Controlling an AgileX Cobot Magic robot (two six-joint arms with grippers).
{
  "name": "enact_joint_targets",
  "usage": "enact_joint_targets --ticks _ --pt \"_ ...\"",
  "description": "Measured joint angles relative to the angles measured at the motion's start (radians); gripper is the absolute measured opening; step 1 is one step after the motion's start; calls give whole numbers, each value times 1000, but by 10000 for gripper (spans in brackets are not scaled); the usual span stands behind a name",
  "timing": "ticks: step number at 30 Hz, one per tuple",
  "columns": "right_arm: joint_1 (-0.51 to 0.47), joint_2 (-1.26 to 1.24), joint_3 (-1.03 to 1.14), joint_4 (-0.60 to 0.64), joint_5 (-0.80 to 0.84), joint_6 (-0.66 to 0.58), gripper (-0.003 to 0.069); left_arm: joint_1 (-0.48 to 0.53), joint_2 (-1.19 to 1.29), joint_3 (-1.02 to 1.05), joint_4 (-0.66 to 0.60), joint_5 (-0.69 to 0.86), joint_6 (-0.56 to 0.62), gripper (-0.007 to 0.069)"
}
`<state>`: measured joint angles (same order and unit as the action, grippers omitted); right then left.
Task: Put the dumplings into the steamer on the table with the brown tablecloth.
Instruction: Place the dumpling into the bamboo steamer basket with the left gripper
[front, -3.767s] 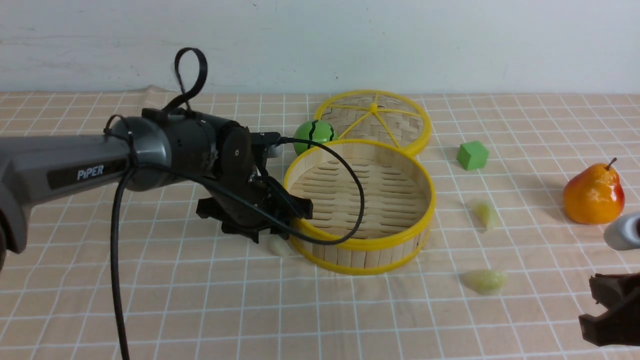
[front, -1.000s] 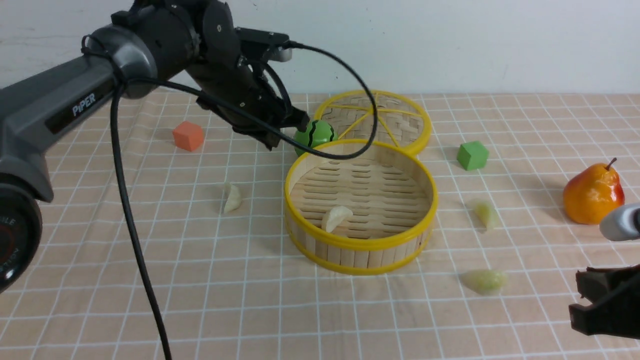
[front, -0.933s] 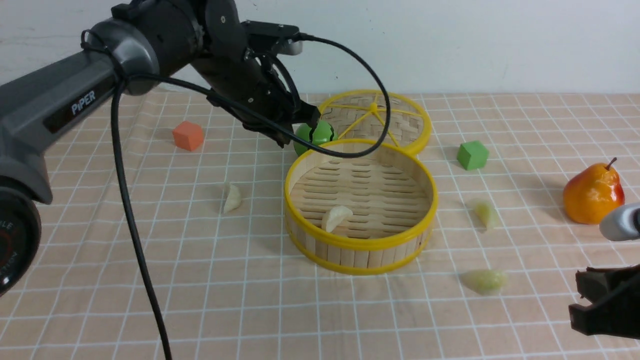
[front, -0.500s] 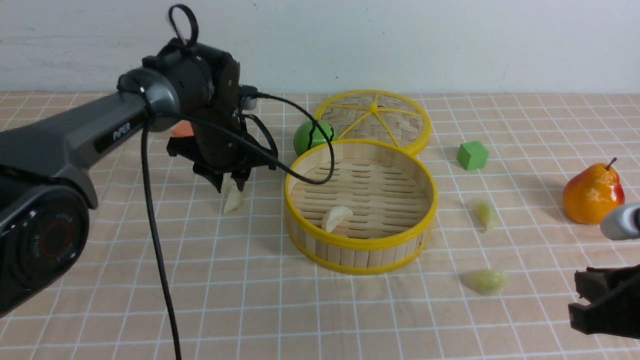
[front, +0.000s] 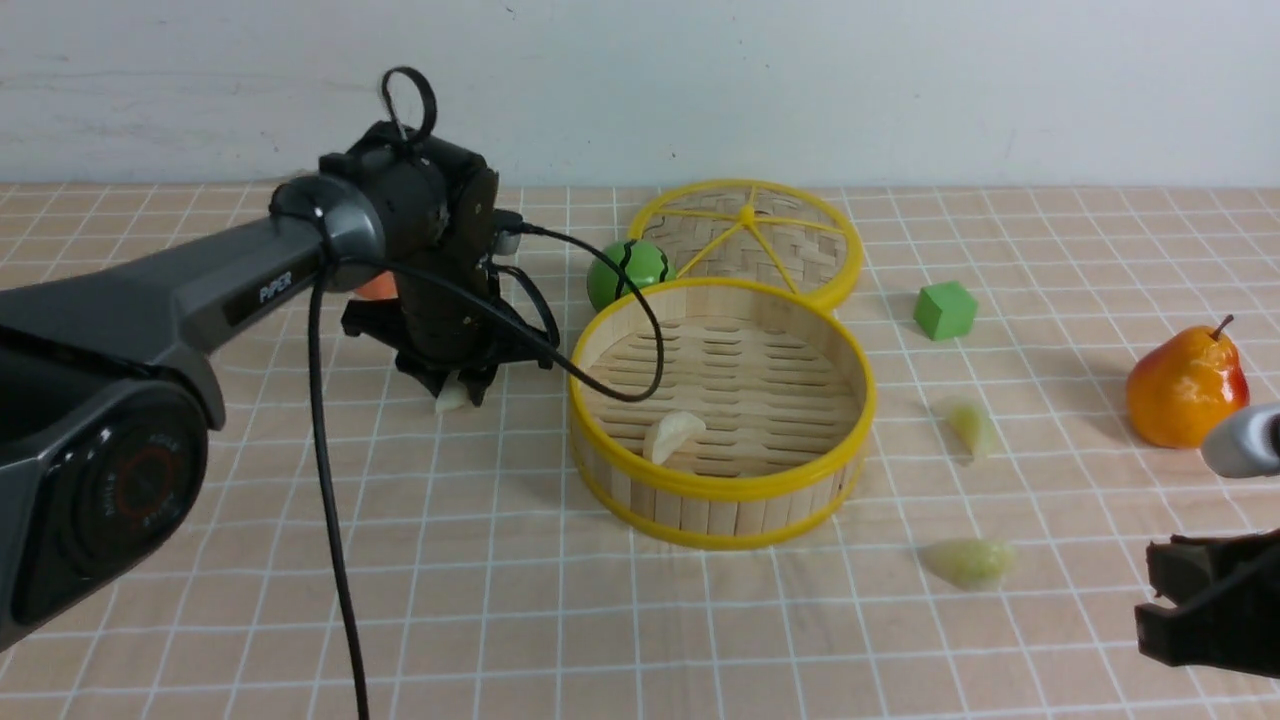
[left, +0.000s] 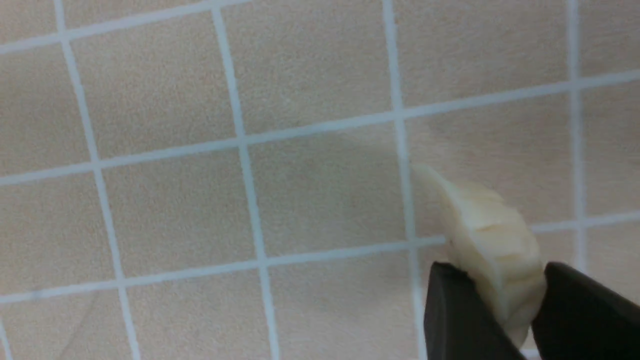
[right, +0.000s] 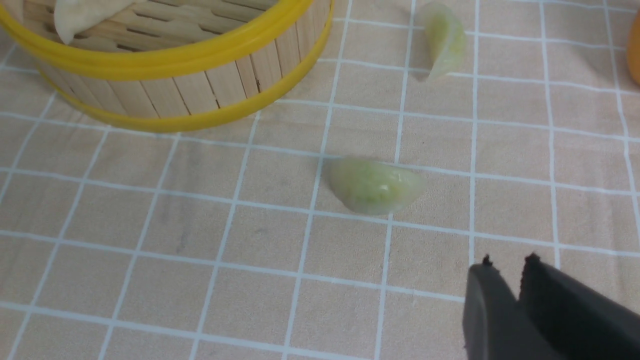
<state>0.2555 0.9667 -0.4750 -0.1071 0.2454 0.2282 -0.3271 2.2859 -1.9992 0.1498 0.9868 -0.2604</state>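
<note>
The steamer (front: 720, 488) stands mid-table on the brown tablecloth (front: 500, 600), with one cream dumpling (front: 672, 435) leaning inside its near wall. Left of it, my left gripper (front: 462, 390) points down at the cloth, shut on a second cream dumpling (front: 450, 400). The left wrist view shows both dark fingers pressed against that dumpling (left: 492, 235), which is just off the cloth. Two greenish dumplings (front: 972, 428) (front: 968, 561) lie right of the steamer. My right gripper (front: 1160, 595) hovers low at the front right, slightly open and empty, short of the nearer green dumpling (right: 375, 185).
Behind the steamer lie its woven lid (front: 750, 240) and a green striped ball (front: 628, 272). A green cube (front: 944, 310) and an orange pear (front: 1187, 388) sit to the right. An orange cube (front: 375, 288) peeks out behind my left arm, whose black cable hangs over the steamer's left rim.
My left arm swung from above the steamer's back left down to the dumpling left of it; its jaws opened, then closed on that dumpling. The right arm stayed put.
</note>
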Motion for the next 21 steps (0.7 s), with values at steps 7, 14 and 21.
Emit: enact_joint_targets --ticks 7,14,21 --pt "0 5 0 1 0 0 105 -71 -112 -32 -329 -110 212 196" --pt "0 36 0 14 0 0 105 -147 7 -30 -385 -253 355 198" --pt "0 40 -7 46 64 -32 105 -161 35 -24 -281 -291 267 432"
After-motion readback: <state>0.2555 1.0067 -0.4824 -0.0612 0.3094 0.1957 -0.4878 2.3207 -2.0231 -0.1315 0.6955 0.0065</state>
